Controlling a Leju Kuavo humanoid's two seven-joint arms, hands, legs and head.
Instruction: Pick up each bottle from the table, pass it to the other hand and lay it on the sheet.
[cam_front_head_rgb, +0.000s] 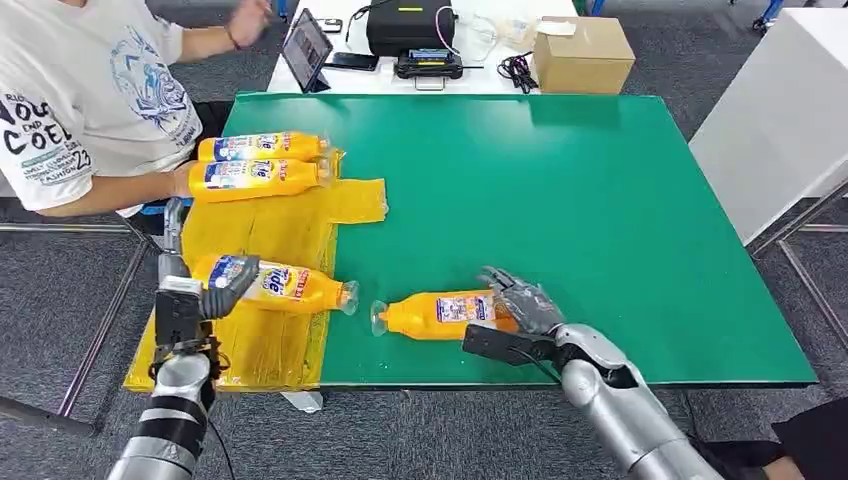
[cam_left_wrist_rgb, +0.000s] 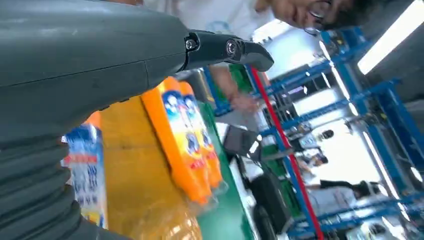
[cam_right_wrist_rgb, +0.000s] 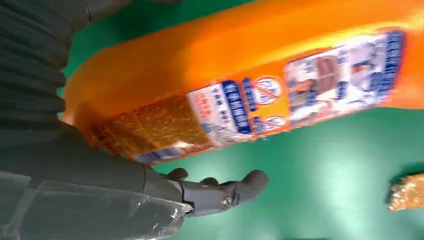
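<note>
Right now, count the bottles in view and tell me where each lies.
4. Two bottles lie side by side at the far end of the sheet, one lies nearer by the left hand, one on the table at the right hand.
</note>
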